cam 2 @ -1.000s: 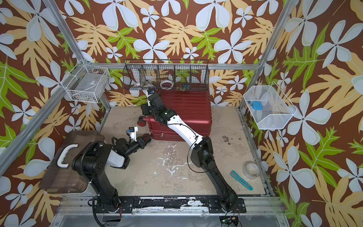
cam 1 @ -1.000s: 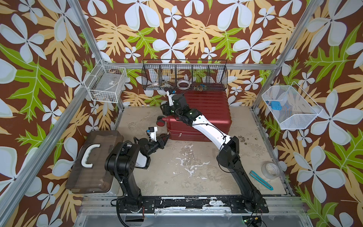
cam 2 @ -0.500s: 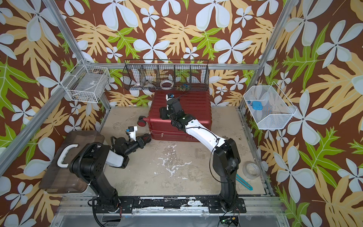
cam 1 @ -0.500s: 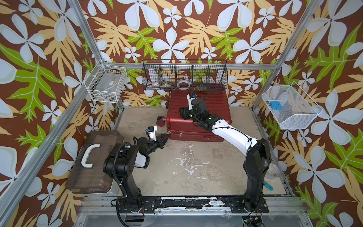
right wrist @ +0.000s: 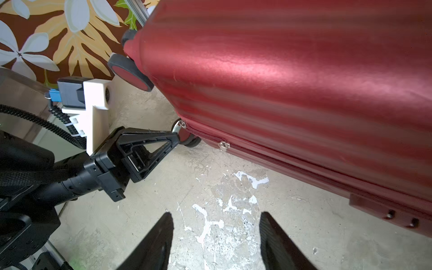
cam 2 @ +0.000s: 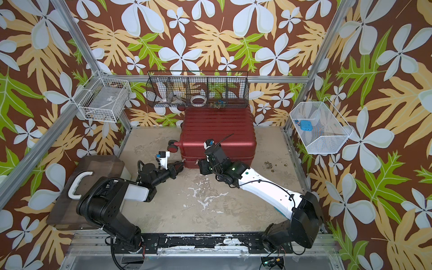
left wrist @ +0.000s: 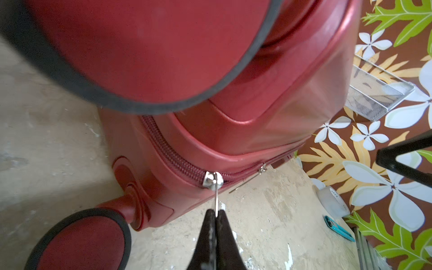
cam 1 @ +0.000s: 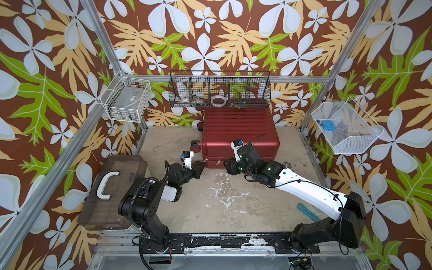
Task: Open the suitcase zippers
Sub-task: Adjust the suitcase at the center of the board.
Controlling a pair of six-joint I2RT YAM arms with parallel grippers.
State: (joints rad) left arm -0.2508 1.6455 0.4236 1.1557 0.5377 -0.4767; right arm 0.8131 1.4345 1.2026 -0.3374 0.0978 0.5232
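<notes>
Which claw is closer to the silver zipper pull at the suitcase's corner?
Left. The left gripper is shut on the zipper pull itself. The right gripper hangs open above the floor in front of the suitcase, touching nothing.

Flat red suitcase (cam 1: 238,131), zippers (left wrist: 173,154) along seam

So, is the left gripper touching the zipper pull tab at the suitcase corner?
Touching. The left wrist view shows the left gripper, jaws shut, pinching the thin metal pull tab at the suitcase corner.
</notes>
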